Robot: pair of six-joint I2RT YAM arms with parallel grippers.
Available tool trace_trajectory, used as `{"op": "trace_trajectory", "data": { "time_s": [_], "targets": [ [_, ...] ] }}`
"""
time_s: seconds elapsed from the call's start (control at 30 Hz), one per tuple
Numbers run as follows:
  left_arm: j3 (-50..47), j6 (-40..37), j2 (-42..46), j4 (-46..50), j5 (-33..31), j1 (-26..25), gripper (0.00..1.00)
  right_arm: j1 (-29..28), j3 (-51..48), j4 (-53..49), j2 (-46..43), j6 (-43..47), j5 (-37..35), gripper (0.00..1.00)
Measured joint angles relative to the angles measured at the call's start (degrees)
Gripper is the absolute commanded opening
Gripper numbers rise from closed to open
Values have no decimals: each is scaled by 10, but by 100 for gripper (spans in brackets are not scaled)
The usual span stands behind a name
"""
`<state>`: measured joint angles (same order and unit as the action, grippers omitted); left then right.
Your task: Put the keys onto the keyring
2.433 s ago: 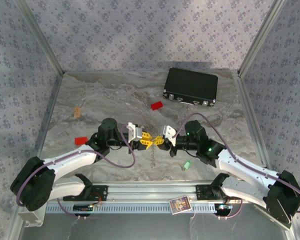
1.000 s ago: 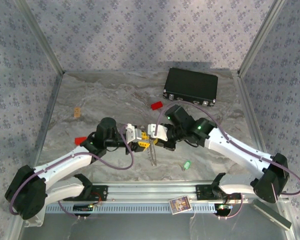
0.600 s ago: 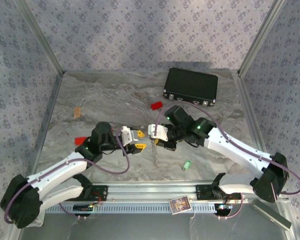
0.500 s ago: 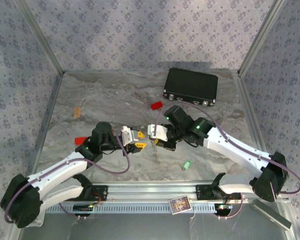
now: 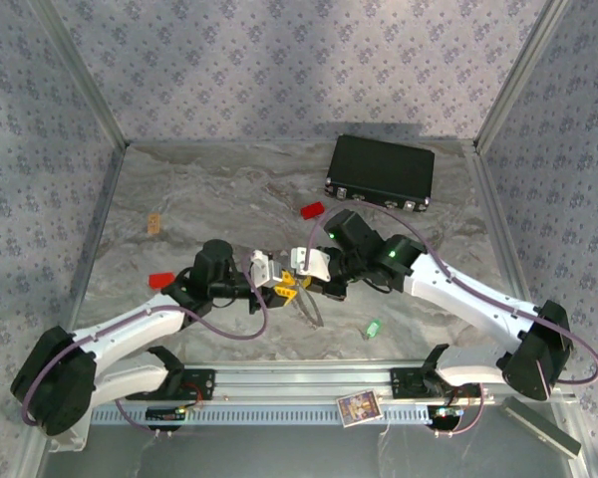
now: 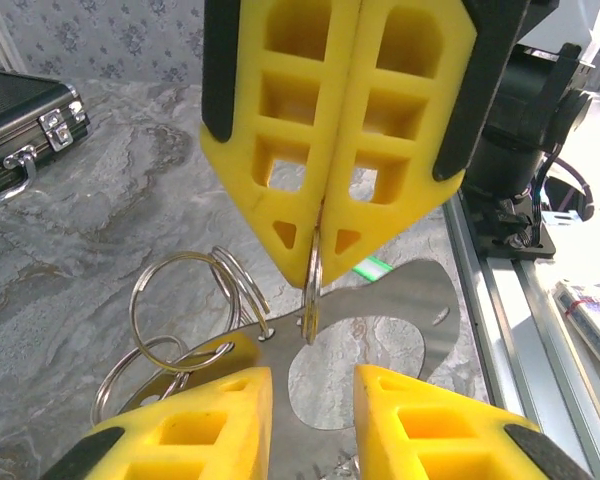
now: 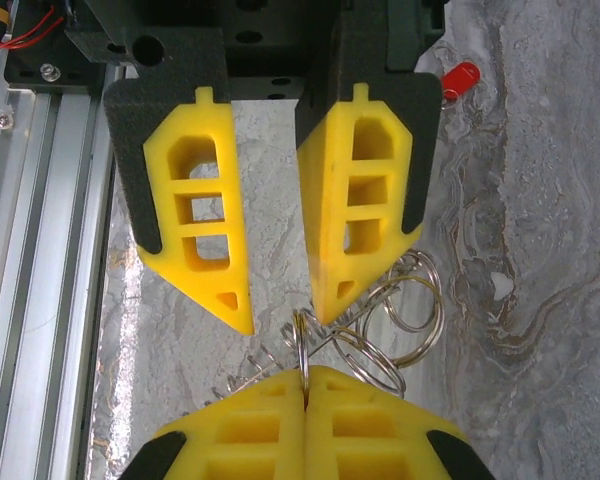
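Keyring (image 6: 311, 290) hangs edge-on in my right fingers (image 7: 250, 425), clamped shut on it, while my left fingers (image 6: 210, 415), spread and empty just before it, should close squarely on its coil; green key (image 5: 373, 328) lies loose on the bench (image 5: 199, 189) near my right arm (image 5: 458, 294).

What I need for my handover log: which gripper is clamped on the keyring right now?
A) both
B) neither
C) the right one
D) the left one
C: in the right wrist view, the right gripper has its yellow fingers pressed together on the edge of the keyring. In the left wrist view, the left gripper has its fingers standing apart with a clear gap between them.
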<state>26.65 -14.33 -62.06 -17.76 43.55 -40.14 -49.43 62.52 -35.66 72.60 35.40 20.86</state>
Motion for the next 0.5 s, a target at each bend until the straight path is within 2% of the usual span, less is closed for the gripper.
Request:
{"op": "trace_trajectory", "data": {
  "time_s": [0.5],
  "targets": [
    [6, 5, -4, -16, 11, 0, 17, -6, 0, 16, 9, -3, 1, 0]
  ]
}}
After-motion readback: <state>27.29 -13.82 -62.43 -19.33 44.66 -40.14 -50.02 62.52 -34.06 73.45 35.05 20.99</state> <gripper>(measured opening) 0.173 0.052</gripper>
